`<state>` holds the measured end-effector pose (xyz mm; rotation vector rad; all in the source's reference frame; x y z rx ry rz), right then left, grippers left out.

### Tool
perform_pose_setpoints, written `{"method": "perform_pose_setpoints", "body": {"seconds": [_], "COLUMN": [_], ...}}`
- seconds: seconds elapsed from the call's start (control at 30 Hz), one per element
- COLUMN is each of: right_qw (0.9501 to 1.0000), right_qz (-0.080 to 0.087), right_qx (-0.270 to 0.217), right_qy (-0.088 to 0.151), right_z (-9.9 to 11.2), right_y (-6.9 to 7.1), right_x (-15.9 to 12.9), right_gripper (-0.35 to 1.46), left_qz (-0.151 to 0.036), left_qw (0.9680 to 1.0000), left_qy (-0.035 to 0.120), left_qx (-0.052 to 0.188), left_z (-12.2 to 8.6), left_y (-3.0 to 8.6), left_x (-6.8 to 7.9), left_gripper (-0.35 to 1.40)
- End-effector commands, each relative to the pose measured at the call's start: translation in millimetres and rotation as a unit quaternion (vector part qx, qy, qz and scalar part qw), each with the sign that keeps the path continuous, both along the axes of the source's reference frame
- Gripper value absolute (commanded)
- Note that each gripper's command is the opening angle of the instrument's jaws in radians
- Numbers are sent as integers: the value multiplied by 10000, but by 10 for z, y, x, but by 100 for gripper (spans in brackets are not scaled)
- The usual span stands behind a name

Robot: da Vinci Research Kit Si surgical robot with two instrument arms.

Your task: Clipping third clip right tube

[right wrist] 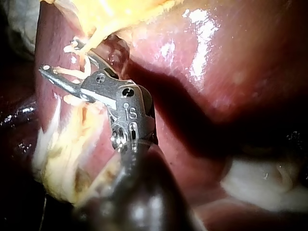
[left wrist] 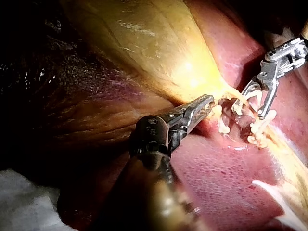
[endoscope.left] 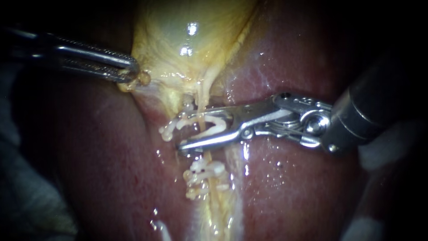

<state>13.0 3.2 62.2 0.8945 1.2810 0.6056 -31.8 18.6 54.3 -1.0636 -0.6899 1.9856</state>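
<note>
Right tool astride right tube.
Jaws apart, gripping open clip around it; left tool clamped on gallbladder edge.

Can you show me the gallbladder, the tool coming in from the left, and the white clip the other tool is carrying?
gallbladder (endoscope.left: 178, 58), endoscope view, its pale yellow wall.
left instrument (endoscope.left: 135, 71), endoscope view, tip gripping the gallbladder's edge.
clip (endoscope.left: 215, 126), endoscope view, white bend inside the right instrument (endoscope.left: 179, 131).

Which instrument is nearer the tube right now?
The right instrument. Its jaws hold a clip astride the tube. The left instrument grips the gallbladder, up and left of the tube.
</note>
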Motion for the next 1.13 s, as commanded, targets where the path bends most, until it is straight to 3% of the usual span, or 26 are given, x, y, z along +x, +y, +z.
{"method": "perform_pose_setpoints", "body": {"seconds": [0.03,0.47,0.6,0.73,1.13], "right_qw": [10000,9998,9986,9974,9974], "right_qz": [-5,9,19,20,16], "right_qx": [53,213,509,711,706], "right_qy": [-17,-48,-109,-150,-149], "right_z": [0,-3,-5,-6,-6], "right_y": [0,4,6,5,4], "right_x": [-1,-2,-5,-10,-9], "right_gripper": [35,-5,-35,-35,-35], "left_qz": [3,3,3,3,2], "left_qw": [10000,10000,10000,10000,10000], "left_qy": [-1,0,0,-1,0], "left_qx": [2,-1,-1,-2,-2], "left_z": [0,1,1,2,2], "left_y": [0,0,0,0,1], "left_x": [0,-1,-1,-1,-1], "left_gripper": [-35,-35,-35,-35,-35]}}
